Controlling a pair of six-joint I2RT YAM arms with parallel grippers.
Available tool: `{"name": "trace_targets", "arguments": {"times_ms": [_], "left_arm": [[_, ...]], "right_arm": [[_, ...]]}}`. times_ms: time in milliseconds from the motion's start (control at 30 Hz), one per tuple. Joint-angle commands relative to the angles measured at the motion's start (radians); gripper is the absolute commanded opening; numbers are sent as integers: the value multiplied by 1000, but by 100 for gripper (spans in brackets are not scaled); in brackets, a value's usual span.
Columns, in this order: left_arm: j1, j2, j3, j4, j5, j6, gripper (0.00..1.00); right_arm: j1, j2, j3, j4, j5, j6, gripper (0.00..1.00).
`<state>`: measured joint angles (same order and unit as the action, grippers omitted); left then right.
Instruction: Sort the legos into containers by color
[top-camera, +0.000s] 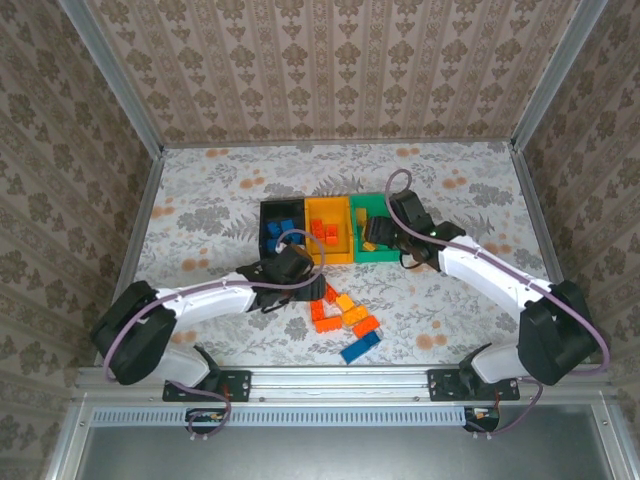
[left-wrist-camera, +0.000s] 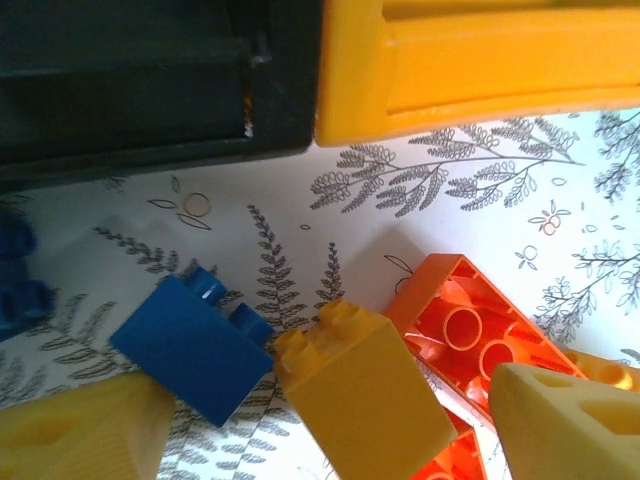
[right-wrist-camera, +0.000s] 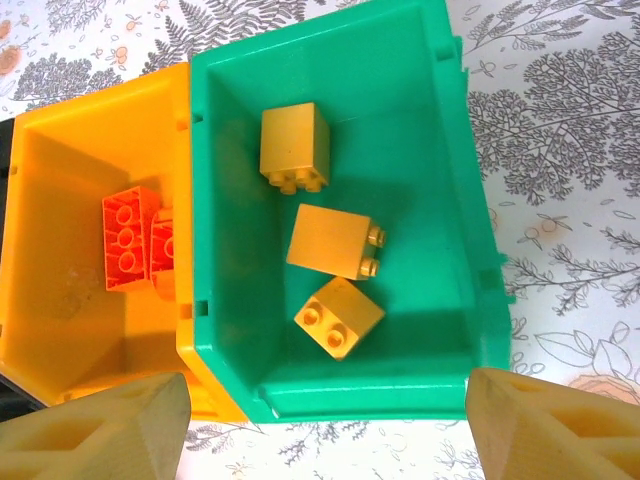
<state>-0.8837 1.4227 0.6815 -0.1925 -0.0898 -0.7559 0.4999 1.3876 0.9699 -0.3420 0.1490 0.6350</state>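
My left gripper (top-camera: 300, 272) hovers low over the loose legos just in front of the black bin (top-camera: 268, 215). Its jaws stand open (left-wrist-camera: 330, 435) around a yellow brick (left-wrist-camera: 360, 395). A blue brick (left-wrist-camera: 190, 345) lies by the left finger (left-wrist-camera: 80, 430), and a red-orange brick (left-wrist-camera: 480, 340), hollow side up, by the right finger. My right gripper (right-wrist-camera: 330, 425) is open and empty above the near rim of the green bin (right-wrist-camera: 440, 200), which holds three yellow bricks (right-wrist-camera: 335, 318). The orange-yellow bin (right-wrist-camera: 60, 220) holds red-orange bricks (right-wrist-camera: 130, 238).
More loose bricks lie near the front of the table: red-orange (top-camera: 322, 314), yellow (top-camera: 352, 318) and a long blue one (top-camera: 360, 347). Blue bricks (top-camera: 276, 232) sit in the black bin. The three bins stand side by side mid-table, and patterned walls (top-camera: 60, 150) close in the table.
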Motion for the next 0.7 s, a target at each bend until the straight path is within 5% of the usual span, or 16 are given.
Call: {"name": "trace_targets", "arguments": {"times_ms": [0, 500, 667], "left_arm": [[-17, 39, 35, 5, -10, -28, 77], [-25, -61, -40, -64, -19, -71, 31], [-52, -179, -5, -165, -23, -47, 27]], "right_arm": [[2, -55, -19, -2, 4, 9, 75], [-6, -99, -39, -2, 13, 11, 75], [-9, -135, -68, -6, 26, 20, 75]]}}
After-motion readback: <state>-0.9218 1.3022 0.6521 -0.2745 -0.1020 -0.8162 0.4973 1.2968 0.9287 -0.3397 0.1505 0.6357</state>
